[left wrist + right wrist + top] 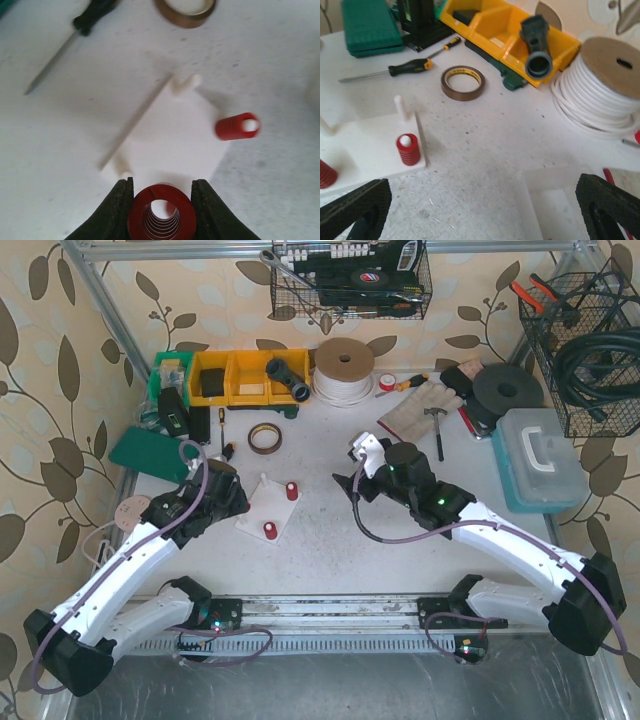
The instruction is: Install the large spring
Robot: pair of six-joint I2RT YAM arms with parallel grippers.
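Observation:
The large red spring [161, 216] is held up above the white base plate [172, 145], and white shows through its bore. My left gripper [161, 210] is closed on it, with a black pad tight against each side. Another red spring shows in the top view [270, 530] and at the left edge of the right wrist view [326, 175]. A small red spring [237, 126] sits on a peg at the plate's right corner. A bare white peg [186, 83] stands at the far corner. My right gripper [482, 210] is wide open and empty over the table, right of the plate.
A brown tape ring [265, 437] and a screwdriver [222, 425] lie beyond the plate. Yellow bins [250, 377] and a white cable spool [345, 370] stand at the back. A clear shallow box [555, 200] lies under my right gripper. A hammer, gloves and a blue case [540, 455] are at the right.

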